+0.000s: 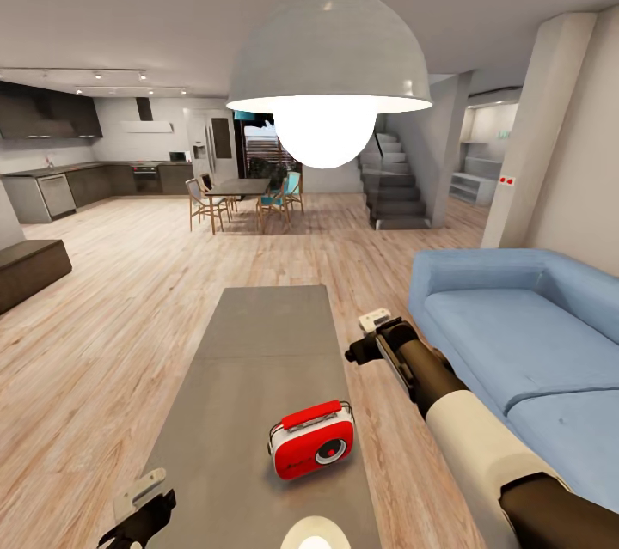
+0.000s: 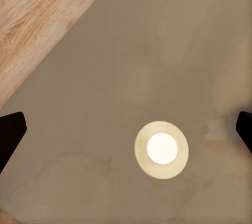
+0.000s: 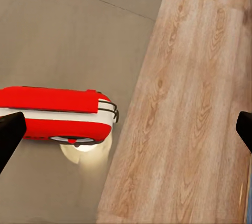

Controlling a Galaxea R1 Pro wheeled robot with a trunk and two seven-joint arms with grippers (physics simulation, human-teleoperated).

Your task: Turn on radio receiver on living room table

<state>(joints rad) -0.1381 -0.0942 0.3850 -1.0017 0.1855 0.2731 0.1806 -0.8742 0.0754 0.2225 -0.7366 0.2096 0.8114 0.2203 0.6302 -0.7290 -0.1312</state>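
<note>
The radio receiver is not yet touched on the table; both claws are held wide, the right claw beside it.

Radio: we see the radio receiver standing on the table, near its right edge and close to us.
Table: it runs away from us, with the sofa on its right.
Lamp: the pendant lamp hangs over the table.
Far back: a dining table with chairs, stairs to its right.
</note>
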